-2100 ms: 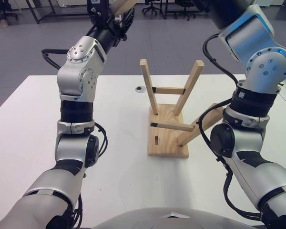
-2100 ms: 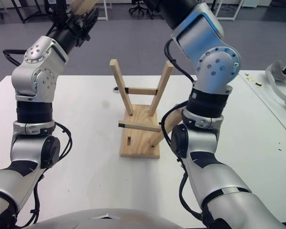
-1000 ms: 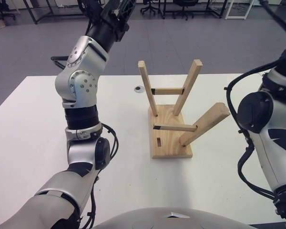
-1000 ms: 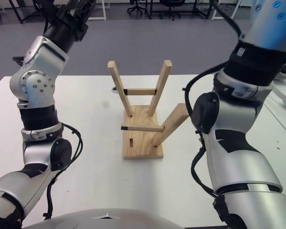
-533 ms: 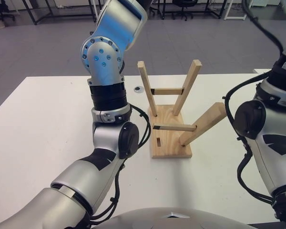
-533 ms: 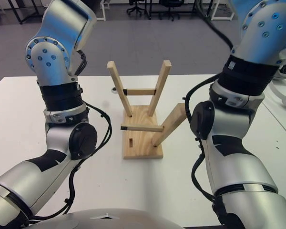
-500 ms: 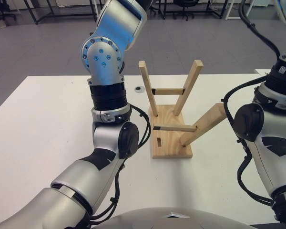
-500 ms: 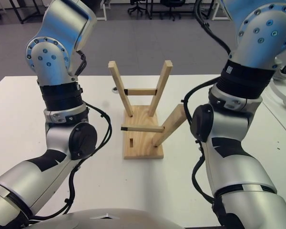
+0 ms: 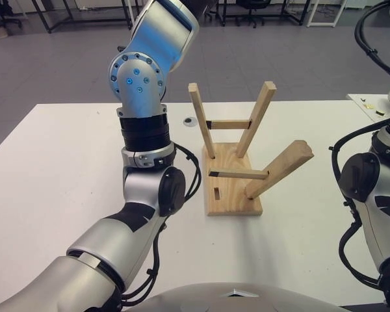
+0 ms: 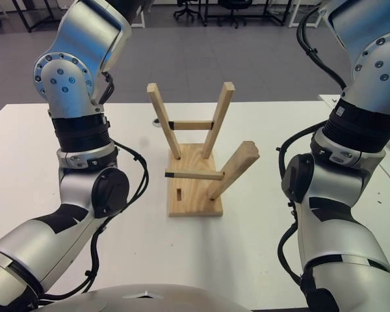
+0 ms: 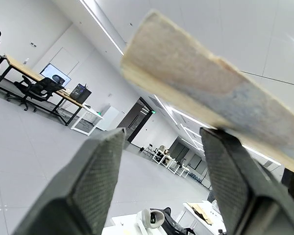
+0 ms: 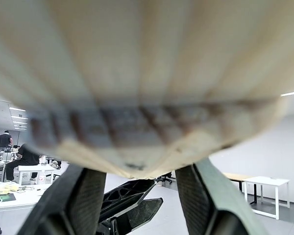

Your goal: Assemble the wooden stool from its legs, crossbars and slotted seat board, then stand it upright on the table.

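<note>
**Stool** (image 9: 247, 136), inverted. Seat board (image 9: 231, 205) lies flat on the table (image 9: 52, 162), well below and between both grippers.
- **Fitted:** 3 legs (image 9: 202, 120), 2 crossbars (image 9: 229, 123). 1 slot (image 9: 217, 193) is open.
- **Left gripper** (image 11: 161, 142): pale wooden bar (image 11: 210, 93) lies across its front. Grip cannot be told.
- **Right gripper** (image 12: 139, 188): broad wooden piece (image 12: 137, 88) sits close over it. Grip cannot be told.
- **Handling, judged:** light, stiff and dry. Press-fit joints may pull loose, so take the seat board by its long edges.
- **Views:** eye views supply the stool and slot; wrist views supply the wood at each gripper.
</note>
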You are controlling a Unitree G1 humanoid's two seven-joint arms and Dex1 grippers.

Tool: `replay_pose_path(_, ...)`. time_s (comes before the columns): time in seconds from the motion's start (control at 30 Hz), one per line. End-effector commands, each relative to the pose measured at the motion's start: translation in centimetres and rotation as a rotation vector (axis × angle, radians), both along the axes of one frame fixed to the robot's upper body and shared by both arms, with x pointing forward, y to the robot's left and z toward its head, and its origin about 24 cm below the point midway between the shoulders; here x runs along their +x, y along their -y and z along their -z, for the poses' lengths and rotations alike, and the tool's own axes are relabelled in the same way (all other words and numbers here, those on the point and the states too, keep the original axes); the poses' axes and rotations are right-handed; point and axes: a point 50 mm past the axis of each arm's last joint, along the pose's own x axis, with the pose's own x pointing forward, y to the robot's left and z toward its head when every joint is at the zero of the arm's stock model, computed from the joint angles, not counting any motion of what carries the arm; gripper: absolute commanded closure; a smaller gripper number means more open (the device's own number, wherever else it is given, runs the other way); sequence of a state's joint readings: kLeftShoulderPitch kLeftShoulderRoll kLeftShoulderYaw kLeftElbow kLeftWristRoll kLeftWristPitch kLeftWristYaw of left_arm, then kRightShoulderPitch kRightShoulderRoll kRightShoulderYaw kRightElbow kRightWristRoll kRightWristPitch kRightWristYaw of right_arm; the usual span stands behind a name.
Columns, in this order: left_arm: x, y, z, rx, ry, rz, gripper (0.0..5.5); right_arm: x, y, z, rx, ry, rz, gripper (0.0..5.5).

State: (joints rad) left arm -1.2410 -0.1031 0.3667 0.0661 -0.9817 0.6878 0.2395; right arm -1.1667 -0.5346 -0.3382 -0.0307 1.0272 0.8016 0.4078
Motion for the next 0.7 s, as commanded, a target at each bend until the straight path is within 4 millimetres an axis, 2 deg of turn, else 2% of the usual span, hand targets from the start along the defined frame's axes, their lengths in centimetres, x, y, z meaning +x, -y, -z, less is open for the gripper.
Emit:
replay_pose_path(0.03, -1.3, -2.2, -2.6, -0.067, 0.117, -0.059, 2.69, 1.3, -2.2, 6.1, -0.152, -0.246, -0.109, 3.45)
replay_pose_path(0.13, -1.3, -2.3, -2.5, -0.068, 0.112, -0.062, 2.69, 1.2, -2.0, 5.9, -0.123, -0.241, -0.108, 3.49)
replay_pose_path(0.23, -1.3, -2.3, -2.2, -0.102, 0.098, -0.036, 2.69, 1.4, -1.7, 4.9, -0.062, -0.208, -0.097, 4.1)
replay_pose_path(0.37, -0.2, -1.8, 0.9, -0.074, 0.011, -0.022, 2.69, 1.5, -2.1, 3.7, -0.004, -0.178, -0.097, 4.85)
replay_pose_path(0.4, 0.4, -2.8, 2.1, -0.074, -0.042, -0.082, 2.69, 1.7, -2.0, 3.8, -0.002, -0.184, -0.082, 5.21)
replay_pose_path(0.47, 1.6, -7.3, 3.8, -0.068, -0.094, -0.247, 2.69, 2.1, -1.6, 3.8, 0.011, -0.196, -0.037, 5.47)
replay_pose_path(0.53, 1.5, -11.4, 3.7, -0.044, -0.064, -0.37, 2.69, 2.4, -0.4, 3.6, 0.034, -0.2, 0.02, 5.47)
replay_pose_path(0.6, 1.2, -13.2, 3.2, -0.015, -0.023, -0.421, 2.69, 2.4, 0.2, 3.6, 0.043, -0.197, 0.037, 5.47)
replay_pose_path(0.7, 1.0, -14.1, 3.2, 0.023, 0.0, -0.431, 2.69, 2.3, 0.7, 3.5, 0.062, -0.19, 0.065, 5.47)
